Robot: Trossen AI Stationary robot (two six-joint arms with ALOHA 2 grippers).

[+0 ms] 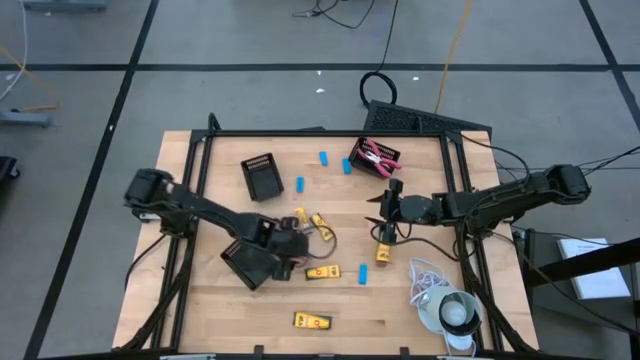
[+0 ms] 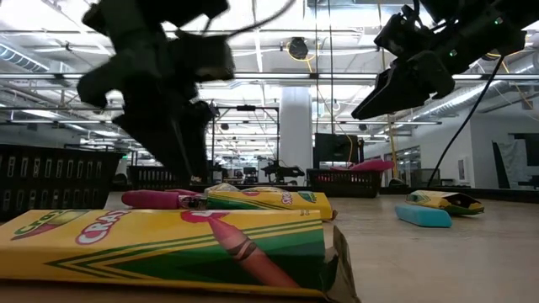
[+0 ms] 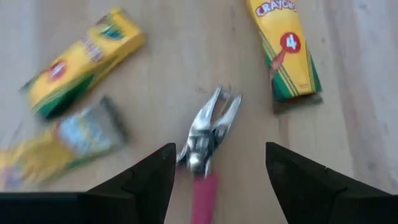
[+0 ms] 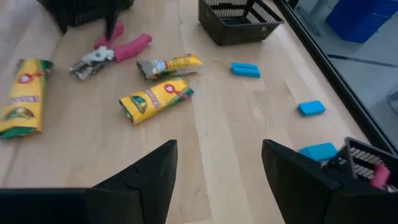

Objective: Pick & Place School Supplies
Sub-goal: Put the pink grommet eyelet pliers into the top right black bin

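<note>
A pink-handled tool with pale metal tips [image 3: 208, 130] lies flat on the wooden table. My left gripper [image 3: 214, 180] stands open over it, pointing steeply down, one finger on either side of the handle and apart from it. Yellow crayon boxes [image 3: 84, 59] [image 3: 285, 46] lie around it. In the high view my left gripper [image 1: 290, 232] is left of the table's middle. My right gripper [image 1: 380, 208] hovers open right of the middle with nothing between its fingers [image 4: 217, 180]. Light-blue oblong pieces [image 4: 245, 70] [image 4: 311, 107] lie on the table beyond it.
Black slotted trays stand at the far left [image 1: 262, 177], under my left arm [image 1: 250, 264] and at the far right [image 1: 375, 155], the last holding pink-handled tools. More crayon boxes [image 1: 322, 272] [image 1: 312, 321] lie toward the near edge. A white cord with a round object [image 1: 450, 310] lies near right.
</note>
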